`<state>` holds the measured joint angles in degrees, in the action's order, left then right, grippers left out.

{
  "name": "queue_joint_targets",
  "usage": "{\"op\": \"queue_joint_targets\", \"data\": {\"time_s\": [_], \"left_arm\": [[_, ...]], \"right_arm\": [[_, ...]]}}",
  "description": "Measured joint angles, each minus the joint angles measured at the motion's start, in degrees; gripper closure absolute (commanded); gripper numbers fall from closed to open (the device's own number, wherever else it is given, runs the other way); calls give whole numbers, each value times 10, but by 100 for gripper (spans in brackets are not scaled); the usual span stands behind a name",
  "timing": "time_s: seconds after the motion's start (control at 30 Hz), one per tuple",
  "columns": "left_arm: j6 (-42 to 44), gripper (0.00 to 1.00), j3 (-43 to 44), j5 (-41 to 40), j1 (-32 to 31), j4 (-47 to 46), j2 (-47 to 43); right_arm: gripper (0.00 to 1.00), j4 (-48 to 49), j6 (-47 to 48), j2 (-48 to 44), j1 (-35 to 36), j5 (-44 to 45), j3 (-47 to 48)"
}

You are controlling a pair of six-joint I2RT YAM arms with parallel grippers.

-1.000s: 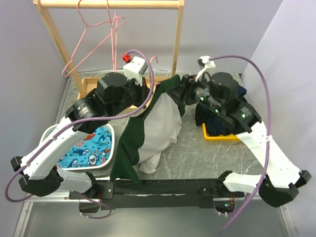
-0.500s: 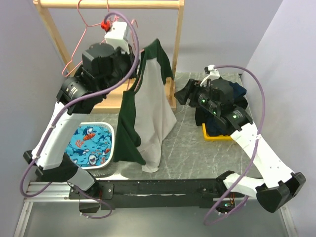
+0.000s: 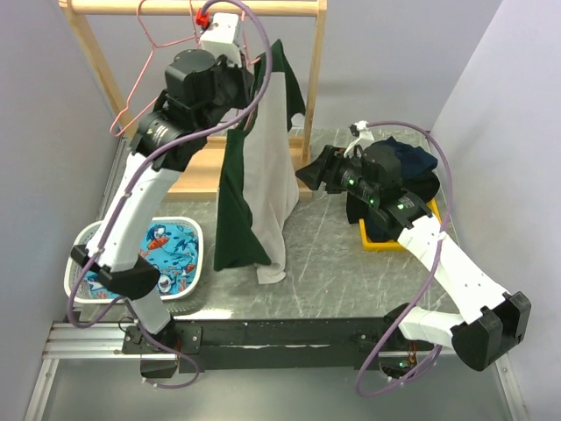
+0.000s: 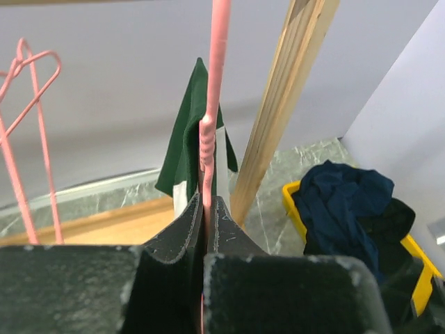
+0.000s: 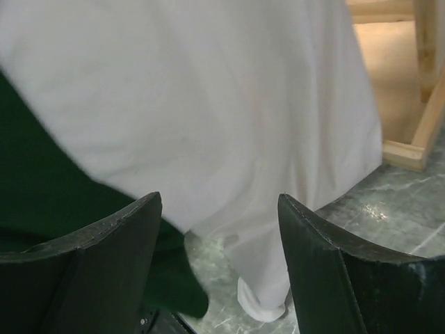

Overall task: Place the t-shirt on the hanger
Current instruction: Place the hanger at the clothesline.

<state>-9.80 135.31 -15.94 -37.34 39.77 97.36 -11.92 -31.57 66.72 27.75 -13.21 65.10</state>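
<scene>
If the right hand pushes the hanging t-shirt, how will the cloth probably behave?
Probably floppy: the t-shirt hangs in loose folds from the raised hanger. It would likely swing and yield rather than resist. It seems light, since thin wire carries it.

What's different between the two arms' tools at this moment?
The left tool is shut on the pink hanger; the right tool is open and holds nothing. The left tool is high up by the wooden rail; the right tool sits much lower, pointing at the t-shirt. Both are close to that hanging t-shirt.
</scene>
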Motion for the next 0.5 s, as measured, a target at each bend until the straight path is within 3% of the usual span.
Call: {"op": "queue_joint_targets", "data": {"time_s": [0.5], "left_arm": [[22, 99, 32, 75, 68, -143, 103]], "right_arm": [[25, 73, -5, 2, 17, -24, -57]]}}
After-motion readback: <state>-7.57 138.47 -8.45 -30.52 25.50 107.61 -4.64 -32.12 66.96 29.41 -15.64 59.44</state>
